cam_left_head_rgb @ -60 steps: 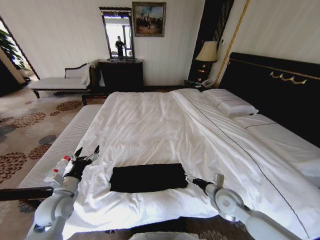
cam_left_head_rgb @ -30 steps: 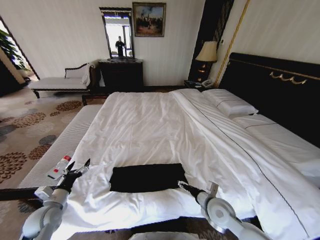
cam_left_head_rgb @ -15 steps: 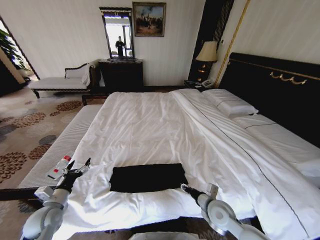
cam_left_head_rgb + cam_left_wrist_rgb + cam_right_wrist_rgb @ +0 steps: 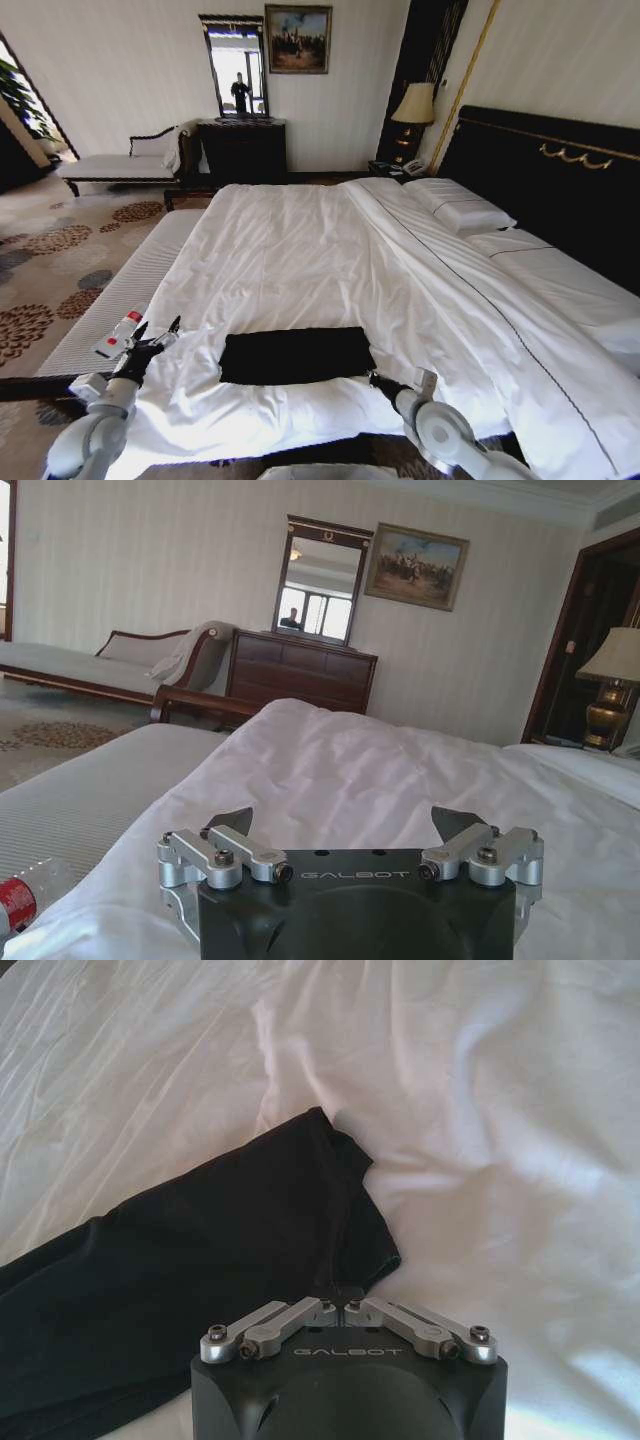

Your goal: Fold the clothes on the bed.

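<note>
The clothes (image 4: pixel 295 355), a black T-shirt folded into a flat rectangle, lie near the foot edge of the bed (image 4: pixel 300 250). My left gripper (image 4: pixel 155 333) hovers open over the bed's left corner, well left of the shirt; in the left wrist view the left gripper (image 4: pixel 345 825) has its fingers spread over white sheet. My right gripper (image 4: pixel 374 378) is shut on the shirt's right near corner. In the right wrist view the right gripper (image 4: pixel 340 1306) has its fingertips meeting at the edge of the clothes (image 4: pixel 200 1270), with no cloth visibly between them.
A white ribbed bench (image 4: pixel 110 300) runs along the bed's left side, with a red-capped bottle (image 4: pixel 118 335) on it. Pillows (image 4: pixel 460 212) and a dark headboard (image 4: pixel 560 180) stand at the right. A chaise (image 4: pixel 120 162), a dresser (image 4: pixel 243 150) and a lamp (image 4: pixel 416 104) line the far wall.
Over two seconds the left gripper dropped back towards the bed's left corner and the right gripper drew back to the shirt's right near corner. The shirt has not moved.
</note>
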Controlling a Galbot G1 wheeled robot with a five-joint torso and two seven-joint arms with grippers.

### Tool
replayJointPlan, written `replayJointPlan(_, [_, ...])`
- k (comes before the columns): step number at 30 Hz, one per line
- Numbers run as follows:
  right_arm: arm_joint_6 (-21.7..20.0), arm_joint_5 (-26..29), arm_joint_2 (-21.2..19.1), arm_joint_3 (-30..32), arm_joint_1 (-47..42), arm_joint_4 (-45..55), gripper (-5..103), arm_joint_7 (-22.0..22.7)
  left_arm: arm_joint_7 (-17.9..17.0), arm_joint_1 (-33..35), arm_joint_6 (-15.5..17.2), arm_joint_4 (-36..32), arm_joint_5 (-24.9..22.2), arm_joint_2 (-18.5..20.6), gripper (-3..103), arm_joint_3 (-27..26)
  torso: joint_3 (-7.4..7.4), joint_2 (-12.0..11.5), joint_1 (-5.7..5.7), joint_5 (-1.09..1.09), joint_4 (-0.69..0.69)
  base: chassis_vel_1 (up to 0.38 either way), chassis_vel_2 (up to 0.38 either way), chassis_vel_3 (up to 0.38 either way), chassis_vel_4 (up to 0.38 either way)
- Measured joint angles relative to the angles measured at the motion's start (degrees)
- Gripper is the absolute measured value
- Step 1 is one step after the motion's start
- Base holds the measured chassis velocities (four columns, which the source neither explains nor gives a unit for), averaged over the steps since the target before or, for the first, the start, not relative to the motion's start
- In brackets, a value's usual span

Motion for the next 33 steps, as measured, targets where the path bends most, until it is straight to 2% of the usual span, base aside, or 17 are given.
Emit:
replayJointPlan(4, [0.02, -0.58, -0.22, 0.19, 0.09, -0.38, 0, 0.00, -0.29, 0.18, 0.20, -1.71, -1.16, -0.38, 100, 0.01, 0.00, 0.00, 0.00, 0.00, 0.00, 0.000, 0.000, 0.000, 0.000])
replayJointPlan(7, [0.02, -0.94, -0.93, 0.83, 0.37, -0.45, 0, -0.08, -2.05, 0.24, 3.06, -7.82, -6.31, -1.22, 100, -0.26, 0.00, 0.00, 0.00, 0.01, 0.01, 0.000, 0.000, 0.000, 0.000])
replayJointPlan(8, [0.02, -0.94, -0.93, 0.83, 0.37, -0.45, 0, -0.08, -2.05, 0.24, 3.06, -7.82, -6.31, -1.22, 100, -0.26, 0.00, 0.00, 0.00, 0.01, 0.01, 0.000, 0.000, 0.000, 0.000])
replayJointPlan(11, [-0.14, -1.00, -1.91, 1.35, 0.61, -0.71, 0, -0.20, -3.29, -0.20, 5.16, -14.24, -9.29, -1.83, 100, -0.27, 0.00, 0.00, 0.00, 0.03, 0.00, 0.000, 0.000, 0.000, 0.000])
replayJointPlan(14, [-0.27, -1.40, -2.34, 1.37, 0.63, -1.41, 0, -0.27, -3.46, -0.22, 5.53, -16.58, -9.36, -2.09, 100, 0.10, 0.00, 0.00, 0.00, 0.03, 0.00, 0.000, 0.000, 0.000, 0.000])
replayJointPlan(25, [-0.62, -2.33, -3.64, 2.02, 0.35, -0.90, 0, -0.27, -3.24, 1.25, 5.39, -16.34, -3.43, -3.88, 100, 2.23, 0.00, 0.00, 0.00, 0.00, 0.00, 0.000, 0.000, 0.000, 0.000])
replayJointPlan(26, [-0.63, -2.57, -3.30, 1.80, 0.40, -0.85, 0, -0.24, -3.37, 1.32, 5.55, -15.65, -1.34, -4.09, 100, 2.51, 0.00, 0.00, 0.00, 0.00, 0.00, 0.000, 0.000, 0.000, 0.000])
replayJointPlan(28, [-0.64, -3.04, -2.80, 1.54, 0.37, -0.80, 0, -0.20, -3.92, 1.60, 6.33, -14.18, 2.46, -4.27, 100, 2.94, 0.00, 0.00, 0.00, 0.00, 0.00, 0.000, 0.000, 0.000, 0.000])
replayJointPlan(29, [-0.64, -3.04, -2.80, 1.54, 0.37, -0.80, 0, -0.20, -3.92, 1.60, 6.33, -14.18, 2.46, -4.27, 100, 2.94, 0.00, 0.00, 0.00, 0.00, 0.00, 0.000, 0.000, 0.000, 0.000])
replayJointPlan(31, [-0.62, -3.82, -2.27, 1.39, 0.07, -0.82, 0, -0.19, -5.41, 3.15, 8.51, -12.20, 5.24, -4.44, 100, 3.91, 0.00, 0.00, 0.00, 0.00, -0.01, 0.000, 0.000, 0.000, 0.000])
replayJointPlan(33, [-0.55, -4.51, -1.78, 1.33, -0.13, -1.13, 0, -0.22, -6.49, 5.08, 10.06, -10.53, 5.98, -5.11, 100, 5.24, 0.00, 0.00, 0.00, 0.00, 0.00, 0.000, 0.000, 0.000, 0.000])
